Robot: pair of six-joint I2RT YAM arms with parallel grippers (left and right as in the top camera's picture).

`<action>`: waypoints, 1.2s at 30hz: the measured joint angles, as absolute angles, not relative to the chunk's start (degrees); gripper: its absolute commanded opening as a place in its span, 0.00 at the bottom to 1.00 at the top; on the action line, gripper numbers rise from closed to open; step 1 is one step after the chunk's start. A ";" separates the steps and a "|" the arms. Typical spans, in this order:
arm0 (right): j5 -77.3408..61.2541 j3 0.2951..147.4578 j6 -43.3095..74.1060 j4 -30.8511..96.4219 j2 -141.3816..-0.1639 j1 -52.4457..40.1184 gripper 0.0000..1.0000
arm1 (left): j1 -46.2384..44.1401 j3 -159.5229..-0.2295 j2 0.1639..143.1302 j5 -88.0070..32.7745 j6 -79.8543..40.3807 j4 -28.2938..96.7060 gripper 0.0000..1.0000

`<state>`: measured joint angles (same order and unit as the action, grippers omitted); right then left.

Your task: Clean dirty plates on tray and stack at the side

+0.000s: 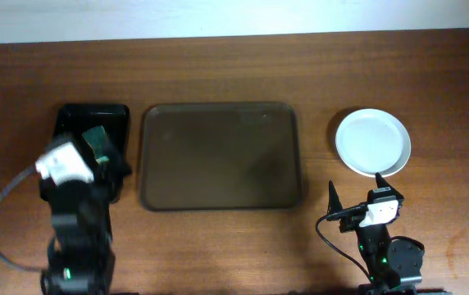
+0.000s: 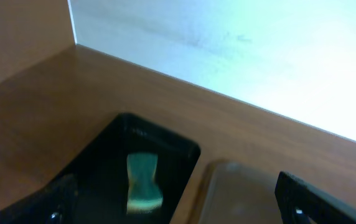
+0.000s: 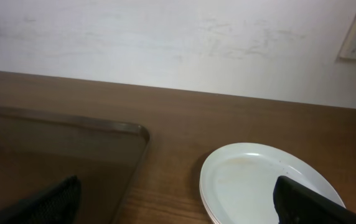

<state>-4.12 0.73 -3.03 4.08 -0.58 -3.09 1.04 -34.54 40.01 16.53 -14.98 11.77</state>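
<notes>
Plates (image 1: 373,142) stacked on the counter (image 1: 218,65), brown tray (image 1: 220,156) bare, both my pincers open.

The white plates sat in one pile on the wood to the right of the tray, apart from its rim, and from my wrist camera I could see layered rims but could not count them. My right pincer (image 3: 178,199) hung just in front of that pile, its jaws spread wide and holding nothing. My left pincer (image 2: 181,202) was above the near end of the narrow black tray (image 1: 75,119), which lay just left of the brown one, and its jaws were likewise wide apart and empty. A green sponge (image 2: 143,182) lay inside the black tray.
</notes>
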 measured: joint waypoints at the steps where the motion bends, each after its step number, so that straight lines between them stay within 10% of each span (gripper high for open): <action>1: -4.12 0.73 -2.98 4.05 -0.62 -3.09 0.98 | 1.04 -30.00 34.50 16.47 -14.33 9.96 0.99; 14: -4.12 0.73 -2.98 4.08 -0.58 -3.09 0.98 | 4.25 -3.70 2.26 8.43 3.07 3.20 0.99; 36: -4.12 0.73 -2.96 4.08 -0.58 -3.09 0.98 | 4.69 -1.26 0.84 6.11 9.04 4.95 0.99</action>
